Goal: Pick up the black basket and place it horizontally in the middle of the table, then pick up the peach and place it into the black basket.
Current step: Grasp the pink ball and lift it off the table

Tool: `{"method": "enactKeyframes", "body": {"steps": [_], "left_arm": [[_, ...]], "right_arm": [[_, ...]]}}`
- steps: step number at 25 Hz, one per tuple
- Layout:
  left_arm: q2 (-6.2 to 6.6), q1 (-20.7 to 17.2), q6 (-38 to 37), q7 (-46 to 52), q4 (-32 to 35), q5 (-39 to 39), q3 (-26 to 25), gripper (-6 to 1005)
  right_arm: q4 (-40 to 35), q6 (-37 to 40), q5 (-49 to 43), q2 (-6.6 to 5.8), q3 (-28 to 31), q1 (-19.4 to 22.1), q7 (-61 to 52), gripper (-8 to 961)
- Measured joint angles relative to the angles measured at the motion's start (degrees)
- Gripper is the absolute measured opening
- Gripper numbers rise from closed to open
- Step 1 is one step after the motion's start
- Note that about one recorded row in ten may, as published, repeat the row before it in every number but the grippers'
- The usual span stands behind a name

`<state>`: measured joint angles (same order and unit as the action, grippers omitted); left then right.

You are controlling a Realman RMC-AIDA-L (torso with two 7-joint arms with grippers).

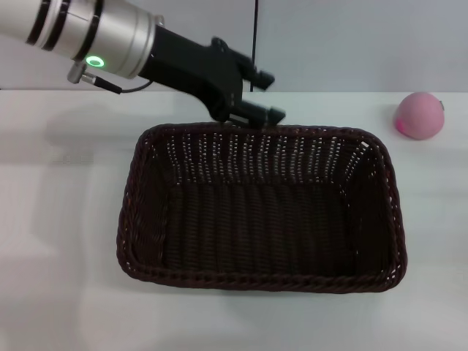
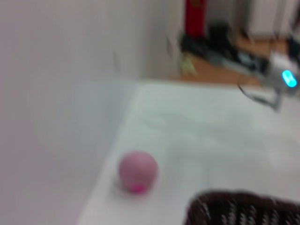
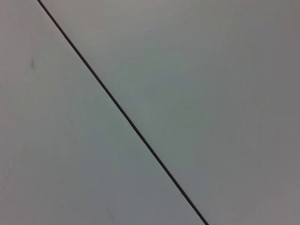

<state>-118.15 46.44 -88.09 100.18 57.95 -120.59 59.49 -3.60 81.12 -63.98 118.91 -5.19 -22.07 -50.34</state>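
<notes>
Now: 1 black basket (image 1: pixel 259 208) lies lengthwise mid table (image 1: pixel 58 307), open side up. Beyond its far rim, left gripper (image 1: pixel 265 96) hovers w/ fingers spread, pinching nothing, seemingly clear of weave. 1 peach (image 1: pixel 420 115) sits past basket's far right corner, well apart. Right gripper visible in left wrist view. Likely next: lift clear of rim first, then approach peach from above, close around its widest part.

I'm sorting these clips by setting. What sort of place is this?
Probably a robot lab or test room, not a home: a bare white table against a plain wall, holding only a black basket and a peach, with cluttered equipment on the floor beyond.
</notes>
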Motion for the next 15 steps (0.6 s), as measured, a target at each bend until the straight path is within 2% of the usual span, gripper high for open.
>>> {"method": "enactKeyframes", "body": {"steps": [1, 2, 3, 5, 7, 8, 11, 13, 14, 15], "left_arm": [[0.01, -1.2, 1.0, -0.6, -0.2, 2.1, -0.5, 602], [0.01, -4.1, 3.2, -2.0, -0.6, 7.2, -1.4, 602], [0.01, -4.1, 3.2, -2.0, -0.6, 7.2, -1.4, 601], [0.03, -8.9, 7.3, -5.8, -3.1, 17.1, -3.0, 600], [0.03, -11.5, 10.2, -8.2, -5.0, 22.4, -4.1, 600], [0.03, -11.5, 10.2, -8.2, -5.0, 22.4, -4.1, 599], [-0.05, -15.8, 14.7, -11.4, -7.8, 30.2, -5.5, 598], [-0.04, -19.3, 16.9, -16.0, -11.7, 38.8, -6.2, 597], [-0.04, -19.3, 16.9, -16.0, -11.7, 38.8, -6.2, 596], [-0.04, -21.0, 17.0, -19.7, -15.0, 44.4, -6.8, 596]], "right_arm": [[0.0, 0.0, 0.0, 0.0, 0.0, 0.0, 0.0, 487], [0.0, 0.0, -0.1, 0.0, 0.0, 0.0, 0.0, 487], [0.0, 0.0, -0.1, 0.0, -0.2, 0.0, 0.0, 487], [0.0, 0.0, -0.1, -0.01, -0.5, 0.0, 0.0, 487], [-0.1, 0.0, -0.2, -0.05, -0.9, -0.2, 0.0, 487], [-0.1, 0.0, -0.2, -0.05, -0.9, -0.2, 0.0, 487], [-0.3, 0.0, -0.2, -0.09, -1.4, -0.4, -0.2, 487], [-0.4, 0.0, -0.2, -0.13, -1.6, -0.5, -0.2, 487], [-0.4, 0.0, -0.2, -0.13, -1.9, -0.6, -0.3, 487], [-0.5, 0.0, -0.2, -0.17, -2.6, -0.7, -0.3, 487]]}}
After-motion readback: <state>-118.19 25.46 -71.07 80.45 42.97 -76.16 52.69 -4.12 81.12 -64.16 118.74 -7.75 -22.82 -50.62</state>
